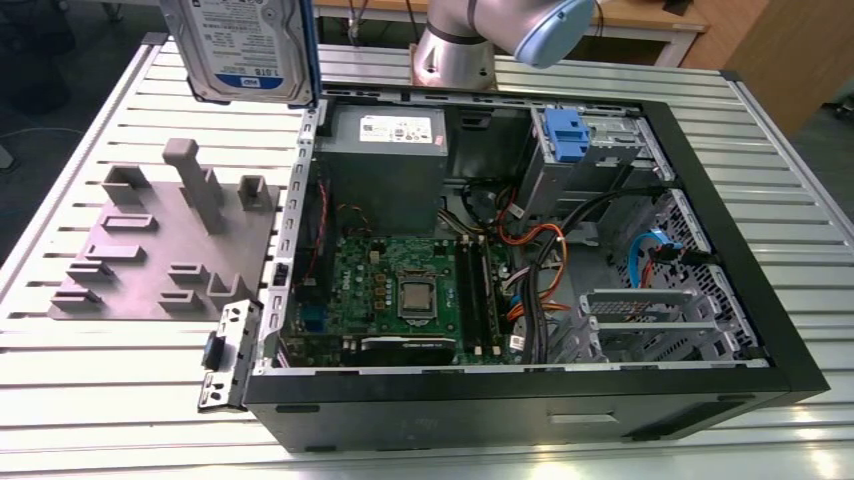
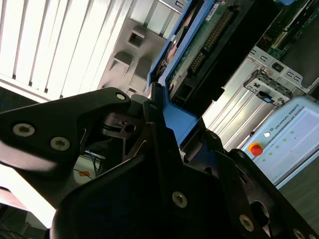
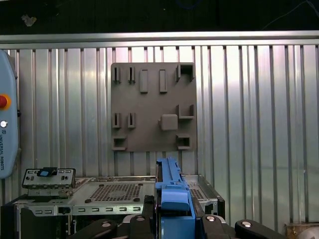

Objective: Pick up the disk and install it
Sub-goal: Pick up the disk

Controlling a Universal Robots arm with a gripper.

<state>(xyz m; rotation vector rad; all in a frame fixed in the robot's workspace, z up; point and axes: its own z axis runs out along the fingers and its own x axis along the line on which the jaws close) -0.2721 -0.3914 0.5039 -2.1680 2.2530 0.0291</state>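
Black gripper clamps tight on your silver rectangular hard disk by its blue rail, held aloft. Risk, likely: the thin edge grip lets it pivot and clip the black computer case below. Grey slotted fixture plate sits beneath gripper on ribbed aluminium table; wooden furniture beyond.

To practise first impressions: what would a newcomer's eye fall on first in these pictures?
The disk hangs in the air at the exterior view's upper left, and in the first wrist view the gripper is clamped on its blue side rail. The open computer case, motherboard bare, lies mid-picture in the exterior view, with a grey fixture plate beside it toward the exterior view's left.
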